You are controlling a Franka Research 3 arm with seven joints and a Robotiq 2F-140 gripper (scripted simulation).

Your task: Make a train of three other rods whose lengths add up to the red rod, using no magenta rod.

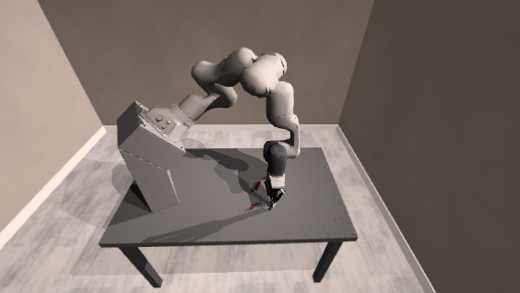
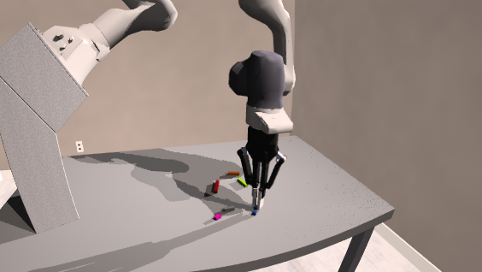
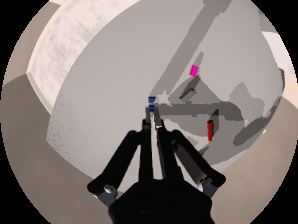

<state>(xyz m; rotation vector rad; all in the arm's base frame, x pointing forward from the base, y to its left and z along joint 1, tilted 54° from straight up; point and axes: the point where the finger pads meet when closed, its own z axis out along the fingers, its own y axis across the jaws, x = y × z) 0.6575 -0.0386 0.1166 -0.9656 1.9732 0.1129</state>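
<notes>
My gripper [image 2: 256, 205] [image 3: 151, 113] is shut on a small blue rod [image 2: 255, 208] [image 3: 151, 108], low over the table. A second blue rod [image 2: 254, 213] [image 3: 151, 100] lies on the table right beside the held one; whether they touch cannot be told. A grey rod [image 2: 228, 209] [image 3: 188, 93] lies to the left of the fingers in the exterior view. The red rod [image 1: 258, 185] [image 2: 216, 186] [image 3: 210, 131] lies farther back. A lime rod [image 2: 242, 182] and an orange rod [image 2: 233, 173] lie behind, left of the fingers, hidden by the arm in the top view.
A magenta rod [image 1: 252, 207] [image 2: 217, 216] [image 3: 194, 71] lies close to the grey rod, on its front left in the exterior view. The arm's pedestal stands at the left of the table [image 1: 207, 226] [image 2: 141, 239]. Shadows of the arm cross the table.
</notes>
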